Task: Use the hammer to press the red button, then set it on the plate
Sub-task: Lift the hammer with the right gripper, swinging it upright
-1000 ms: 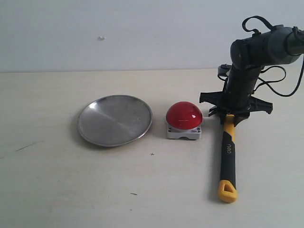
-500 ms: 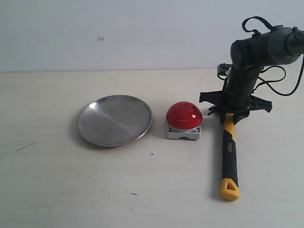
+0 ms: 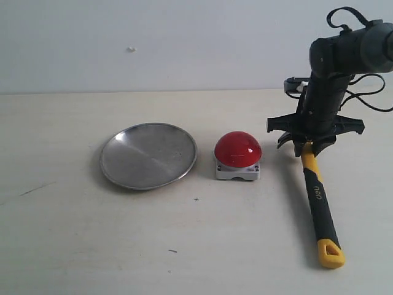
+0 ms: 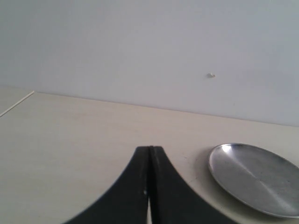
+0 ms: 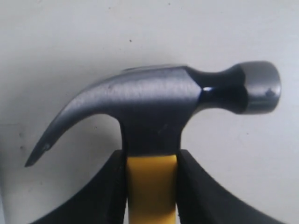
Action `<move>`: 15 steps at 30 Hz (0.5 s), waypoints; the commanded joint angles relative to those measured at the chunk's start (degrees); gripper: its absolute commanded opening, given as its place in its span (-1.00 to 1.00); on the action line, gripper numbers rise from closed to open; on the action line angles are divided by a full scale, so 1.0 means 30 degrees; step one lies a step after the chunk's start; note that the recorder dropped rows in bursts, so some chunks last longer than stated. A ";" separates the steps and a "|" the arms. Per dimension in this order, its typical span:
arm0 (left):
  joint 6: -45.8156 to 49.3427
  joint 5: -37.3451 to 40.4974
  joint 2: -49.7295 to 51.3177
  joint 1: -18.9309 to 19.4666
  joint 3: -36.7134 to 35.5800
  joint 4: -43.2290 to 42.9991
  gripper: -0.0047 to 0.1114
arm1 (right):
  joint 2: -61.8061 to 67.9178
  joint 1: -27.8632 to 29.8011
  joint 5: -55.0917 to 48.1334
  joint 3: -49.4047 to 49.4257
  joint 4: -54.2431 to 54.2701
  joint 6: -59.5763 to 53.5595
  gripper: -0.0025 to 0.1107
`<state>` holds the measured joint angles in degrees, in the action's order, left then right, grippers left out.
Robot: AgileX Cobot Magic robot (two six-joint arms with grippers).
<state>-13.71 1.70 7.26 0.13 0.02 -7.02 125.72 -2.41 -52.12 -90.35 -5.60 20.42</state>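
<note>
The hammer [image 3: 319,200] has a yellow-and-black handle slanting toward the front right. My right gripper [image 3: 310,149] is shut on the handle just below the dark steel head [image 5: 159,100], the fingers [image 5: 114,182] pressing the yellow neck on both sides. The red button [image 3: 237,149], a glossy dome on a grey base, sits left of the gripper, apart from it. The silver plate [image 3: 148,155] lies left of the button and holds nothing. My left gripper [image 4: 150,151] is shut on nothing, with the plate [image 4: 254,177] off to one side in its view.
The pale tabletop [image 3: 92,233] runs back to a grey wall [image 3: 184,43]. Black cables [image 3: 362,101] hang off the right arm.
The right gripper has moved right and slightly up with the hammer. The handle's looped end has swung out toward the front right. Button and plate have stayed put.
</note>
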 commanded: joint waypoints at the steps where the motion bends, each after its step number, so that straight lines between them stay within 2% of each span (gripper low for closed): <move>1: -0.0004 -0.0001 -0.0035 -0.0017 -0.0006 0.0109 -0.92 | -0.1052 0.0620 -0.0817 -0.0160 0.1598 -0.2440 -0.96; 15: -0.0004 -0.0001 -0.0035 -0.0017 -0.0006 0.0109 -0.92 | -0.2755 0.3029 -0.2770 -0.0090 0.6243 -0.8319 -0.96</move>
<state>-13.71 1.70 7.26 0.13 0.02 -7.02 119.41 5.40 -60.32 -90.35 10.88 -1.95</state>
